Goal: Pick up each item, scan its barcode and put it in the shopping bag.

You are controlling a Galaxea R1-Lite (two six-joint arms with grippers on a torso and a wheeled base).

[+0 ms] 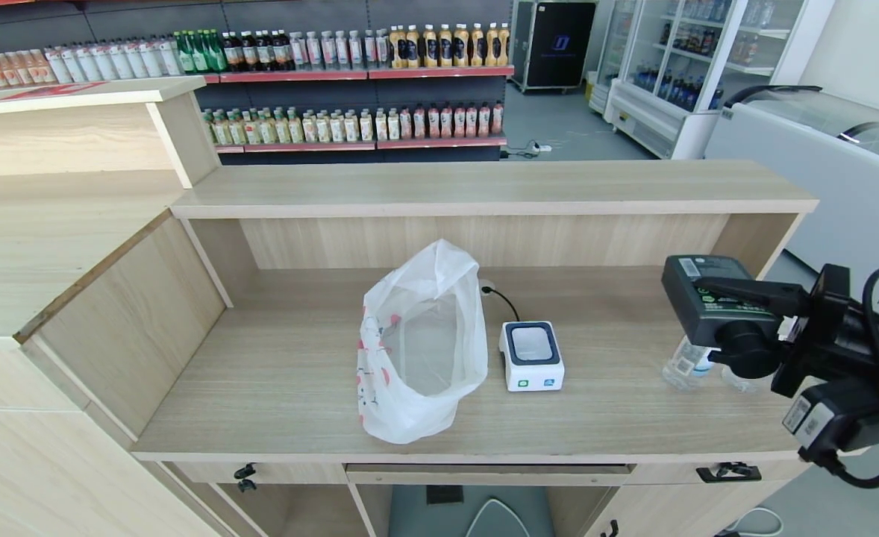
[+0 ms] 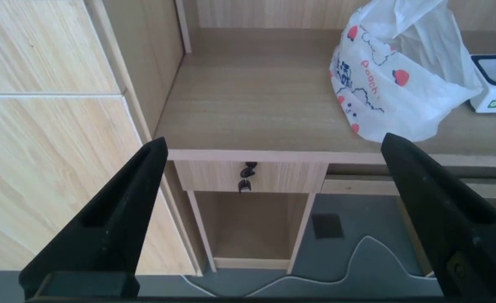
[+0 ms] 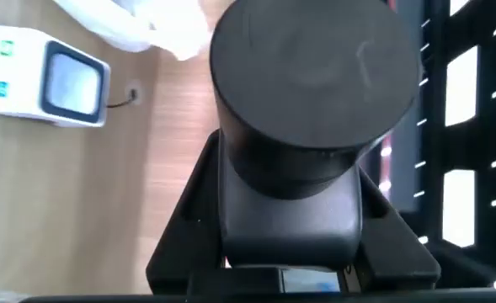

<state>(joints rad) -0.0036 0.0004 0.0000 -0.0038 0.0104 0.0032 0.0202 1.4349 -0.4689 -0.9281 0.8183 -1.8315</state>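
The step in hand looks like the scan: the right gripper (image 1: 751,317) has its jaws pinching a dark bottle (image 1: 692,309) and holds it in the air over the right end of the counter (image 1: 275,388), well to the right of the barcode scanner (image 1: 531,355). The bottle lies tilted, with a labelled end turned up and to the left. From the right wrist view its round black cap (image 3: 315,80) faces the camera, and the scanner (image 3: 47,82) sits off to one side on the wood.

The white scanner stands mid-counter with its dark window facing up. The shopping bag (image 1: 418,344) is just to its left, upright with its mouth open. A clear plastic bottle (image 1: 684,365) waits on the counter below the held one.

The left gripper (image 2: 273,147) hangs off the near left edge of the counter, jaws spread wide and empty.

Next, the bottle likely has to travel left until it is over the scanner window, turned so that its barcode faces down. The face now turned up carries the code. After that comes the drop into the bag's mouth.
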